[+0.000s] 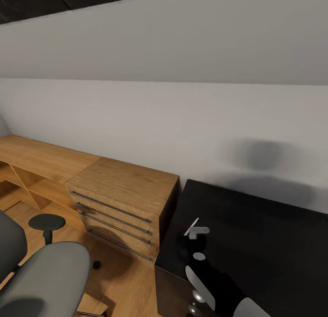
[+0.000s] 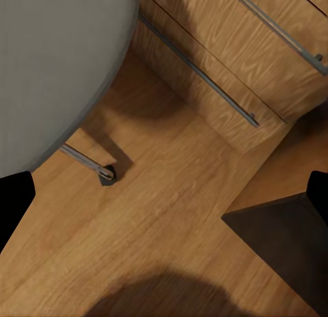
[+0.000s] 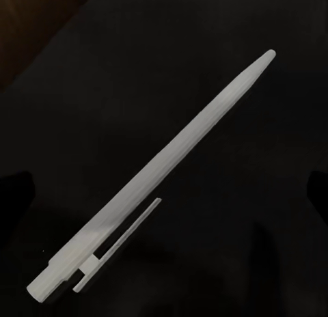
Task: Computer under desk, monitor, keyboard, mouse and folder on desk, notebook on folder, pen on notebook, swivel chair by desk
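one pen (image 3: pixel 160 163): white and slim, lying flat on the glossy black worktop (image 1: pixel 255 235), towards the end that stands beside the wooden cabinet (image 1: pixel 127 189).
right jaws: spread wide and hanging above the pen, one dark finger on each side of it; nothing is pinched and no contact shows.
left jaws: spread and empty, held low over the wooden floor (image 2: pixel 171 214), between the chair seat and the cabinet drawers.
chair (image 1: pixel 50 276): grey seat and black armrest at the near left of the head view, standing apart from the worktop.
step in hand, as i judge it: lining up over the pen to lift it.
first risk: the pen lies slantwise in the gap; if the jaws close along it and not across it, it could roll or skid away.
second risk: the pen is thin and sits low; stopping too high would close on air, and going too deep would drive the fingertips into the hard top.
third risk: the worktop edge looks near, so a sideways nudge could send the pen to the floor.
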Robot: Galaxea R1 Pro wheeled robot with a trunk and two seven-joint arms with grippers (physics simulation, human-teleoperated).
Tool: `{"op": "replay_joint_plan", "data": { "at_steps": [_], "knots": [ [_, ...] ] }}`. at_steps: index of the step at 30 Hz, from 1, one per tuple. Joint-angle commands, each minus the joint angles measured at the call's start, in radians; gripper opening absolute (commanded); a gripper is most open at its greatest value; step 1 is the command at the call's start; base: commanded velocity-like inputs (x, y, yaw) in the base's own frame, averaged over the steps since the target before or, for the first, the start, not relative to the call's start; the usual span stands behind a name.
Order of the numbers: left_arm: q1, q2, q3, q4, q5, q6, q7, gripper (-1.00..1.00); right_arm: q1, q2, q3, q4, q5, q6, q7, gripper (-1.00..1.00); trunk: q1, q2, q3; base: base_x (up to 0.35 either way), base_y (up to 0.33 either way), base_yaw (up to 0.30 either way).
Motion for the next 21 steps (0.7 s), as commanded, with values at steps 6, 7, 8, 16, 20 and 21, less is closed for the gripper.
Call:
{"op": "replay_joint_plan", "data": {
  "at_steps": [6,7,8,16,20,21],
  "knots": [
    [-0.001,0.001,-0.003,-0.002,0.009,-0.008,0.002,1.00,-0.001,-0.001,0.004,-0.002,-0.003,0.023,0.053,1.00,0.000,-0.001,-0.001,0.000,0.000,0.000],
    [-0.001,0.001,-0.003,-0.002,0.009,-0.008,0.002,1.00,-0.001,-0.001,0.004,-0.002,-0.003,0.027,0.055,1.00,0.000,-0.001,-0.001,0.000,0.000,0.000],
    [-0.001,0.001,-0.003,-0.002,0.009,-0.008,0.003,1.00,-0.001,-0.001,0.004,-0.002,-0.003,0.031,0.057,1.00,0.000,-0.001,-0.001,0.000,0.000,0.000],
    [-0.001,0.001,-0.003,-0.002,0.009,-0.007,0.003,1.00,-0.001,-0.002,0.002,-0.002,-0.003,0.046,0.062,1.00,0.000,-0.001,-0.001,0.000,0.000,0.000],
    [-0.001,0.001,-0.003,-0.002,0.009,-0.008,0.003,1.00,-0.001,-0.002,-0.017,-0.002,-0.003,0.047,0.063,1.00,0.000,-0.001,-0.001,0.000,0.000,0.000],
    [-0.001,0.001,-0.003,-0.002,0.009,-0.008,0.003,1.00,-0.001,-0.002,-0.029,-0.002,-0.003,0.047,0.063,1.00,0.004,-0.008,-0.004,0.000,0.000,0.000]
  ]
}}
